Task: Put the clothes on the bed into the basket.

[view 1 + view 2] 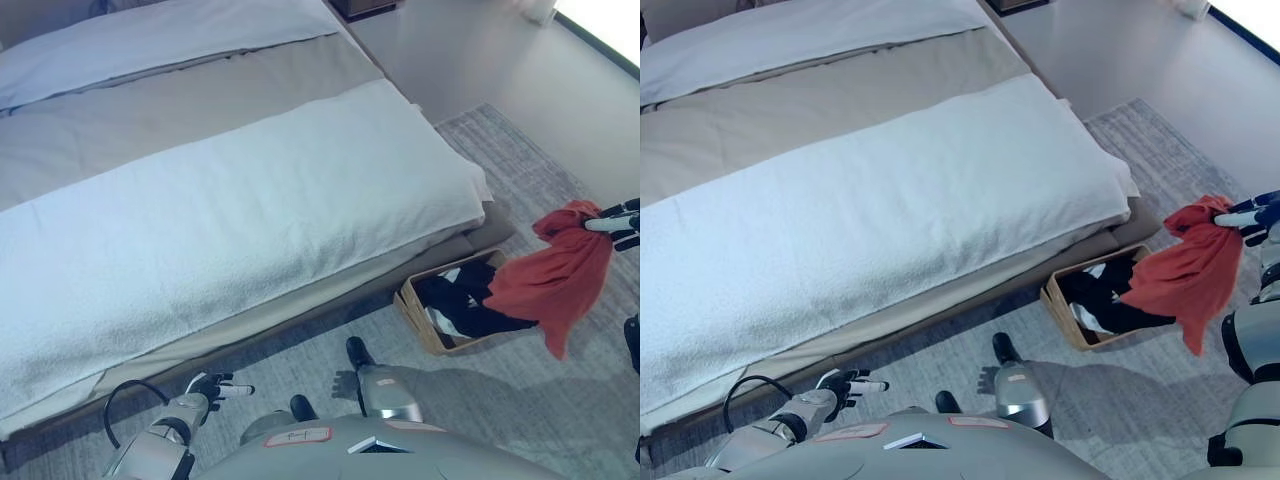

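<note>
Grey carpet (520,420) runs along the near side of a wide bed (180,140), which fills the left and far part of the scene; a white towel-like cover (250,220) lies across it, and no loose clothes show on it. On the carpet just beside the bed's right end sits a tan basket (1062,305), already holding dark clothes (455,300) with a bit of white among them; part of the job looks done. At the right edge the right hand (1255,217) is clenched on a red garment (1190,270), which hangs from it, up above the basket's right side and partly in front of it, not yet inside. What seems left is to bring that cloth over the opening and let go. The left hand (212,388) shows near the bottom left, low by the bed's edge, fingers loosely extended and holding nothing. Nothing stands between the garment and the basket; the bed's corner is close on the left.
</note>
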{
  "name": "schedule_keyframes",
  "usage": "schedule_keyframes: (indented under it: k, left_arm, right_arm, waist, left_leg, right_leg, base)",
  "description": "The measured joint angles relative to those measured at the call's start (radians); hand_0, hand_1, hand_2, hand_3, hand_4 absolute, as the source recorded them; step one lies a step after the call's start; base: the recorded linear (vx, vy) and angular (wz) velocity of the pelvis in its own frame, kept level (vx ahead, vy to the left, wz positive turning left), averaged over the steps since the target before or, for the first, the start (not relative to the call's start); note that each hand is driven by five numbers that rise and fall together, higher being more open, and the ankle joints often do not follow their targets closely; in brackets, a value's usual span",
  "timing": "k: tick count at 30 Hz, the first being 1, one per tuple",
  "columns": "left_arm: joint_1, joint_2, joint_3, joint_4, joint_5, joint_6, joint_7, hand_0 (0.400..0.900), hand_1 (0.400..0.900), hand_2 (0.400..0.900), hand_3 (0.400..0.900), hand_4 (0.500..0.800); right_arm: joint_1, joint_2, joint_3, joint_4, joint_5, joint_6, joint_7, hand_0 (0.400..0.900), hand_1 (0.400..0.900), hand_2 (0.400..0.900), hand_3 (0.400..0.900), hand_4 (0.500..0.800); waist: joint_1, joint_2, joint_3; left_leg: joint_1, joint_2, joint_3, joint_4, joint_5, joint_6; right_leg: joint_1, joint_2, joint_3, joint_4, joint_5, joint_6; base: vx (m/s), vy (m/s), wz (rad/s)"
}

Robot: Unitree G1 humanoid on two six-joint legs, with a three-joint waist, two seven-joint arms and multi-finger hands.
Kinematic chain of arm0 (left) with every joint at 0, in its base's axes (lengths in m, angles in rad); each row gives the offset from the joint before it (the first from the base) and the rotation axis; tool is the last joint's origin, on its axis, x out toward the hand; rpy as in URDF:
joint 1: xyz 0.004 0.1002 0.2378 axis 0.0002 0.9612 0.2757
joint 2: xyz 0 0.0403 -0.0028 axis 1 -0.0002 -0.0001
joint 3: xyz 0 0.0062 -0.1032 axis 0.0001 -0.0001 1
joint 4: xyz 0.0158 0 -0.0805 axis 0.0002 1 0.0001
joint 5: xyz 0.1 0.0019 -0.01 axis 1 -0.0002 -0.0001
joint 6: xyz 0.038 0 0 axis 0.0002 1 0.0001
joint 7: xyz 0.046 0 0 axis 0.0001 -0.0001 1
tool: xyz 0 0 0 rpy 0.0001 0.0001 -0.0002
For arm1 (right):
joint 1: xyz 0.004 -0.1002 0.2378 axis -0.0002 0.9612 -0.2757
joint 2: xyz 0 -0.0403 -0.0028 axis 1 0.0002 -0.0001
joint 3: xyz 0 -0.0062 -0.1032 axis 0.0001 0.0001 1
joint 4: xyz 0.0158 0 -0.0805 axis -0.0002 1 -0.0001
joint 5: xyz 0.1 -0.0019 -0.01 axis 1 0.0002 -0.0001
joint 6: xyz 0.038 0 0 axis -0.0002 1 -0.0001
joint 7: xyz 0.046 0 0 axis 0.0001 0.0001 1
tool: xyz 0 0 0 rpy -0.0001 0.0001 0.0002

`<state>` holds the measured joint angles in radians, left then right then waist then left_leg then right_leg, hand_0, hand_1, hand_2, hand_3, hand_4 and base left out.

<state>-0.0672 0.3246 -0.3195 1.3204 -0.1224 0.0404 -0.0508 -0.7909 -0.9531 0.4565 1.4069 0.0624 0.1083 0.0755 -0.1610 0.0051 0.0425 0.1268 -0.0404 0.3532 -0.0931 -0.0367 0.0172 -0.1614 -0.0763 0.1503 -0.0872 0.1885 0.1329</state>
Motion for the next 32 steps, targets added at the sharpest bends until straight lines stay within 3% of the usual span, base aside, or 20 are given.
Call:
schedule_keyframes:
  k: [7, 8, 9, 32]
  left_arm:
    - [0.000, 0.000, 0.000, -0.001, 0.000, 0.000, 0.000, 0.900, 0.900, 0.900, 0.900, 0.800]
    - [0.001, 0.000, 0.000, -0.001, 0.000, 0.000, 0.000, 0.900, 0.900, 0.900, 0.900, 0.800]
    - [0.001, 0.000, 0.000, 0.000, 0.000, 0.000, 0.000, 0.900, 0.900, 0.900, 0.900, 0.800]
    - [0.000, -0.001, 0.000, 0.000, 0.000, 0.001, 0.000, 0.900, 0.900, 0.900, 0.900, 0.800]
  right_arm:
    - [0.019, 0.000, -0.037, -0.001, 0.001, 0.000, 0.002, 0.400, 0.400, 0.400, 0.400, 0.500]
    - [0.019, 0.000, -0.039, -0.001, 0.001, 0.000, 0.003, 0.767, 0.767, 0.767, 0.767, 0.720]
    - [0.019, -0.001, -0.040, -0.001, 0.001, 0.000, 0.003, 0.900, 0.900, 0.900, 0.900, 0.800]
    - [0.040, -0.028, -0.071, -0.002, 0.002, -0.001, 0.004, 0.900, 0.900, 0.900, 0.900, 0.800]
  waist:
    - [0.001, 0.016, 0.008]
    - [0.002, 0.019, 0.010]
    - [0.002, 0.023, 0.013]
    - [0.030, 0.039, 0.023]
  left_leg:
    - [0.000, 0.000, 0.004, 0.000, -0.001, -0.002]
    - [0.000, 0.000, 0.004, 0.000, -0.001, -0.002]
    - [0.000, 0.000, 0.002, 0.000, -0.001, -0.002]
    - [-0.006, 0.004, -0.047, 0.009, -0.005, -0.008]
  right_leg:
    - [-0.001, 0.000, 0.003, -0.002, 0.000, 0.000]
    - [-0.001, 0.000, 0.003, -0.002, 0.000, 0.000]
    - [-0.001, -0.001, 0.002, -0.002, 0.000, 0.000]
    - [0.011, -0.005, -0.048, 0.001, 0.008, -0.003]
  base:
    - [0.00, -0.006, 0.04]
    - [0.00, -0.012, 0.08]
    - [0.00, -0.010, 0.06]
    - [0.00, -0.013, 0.07]
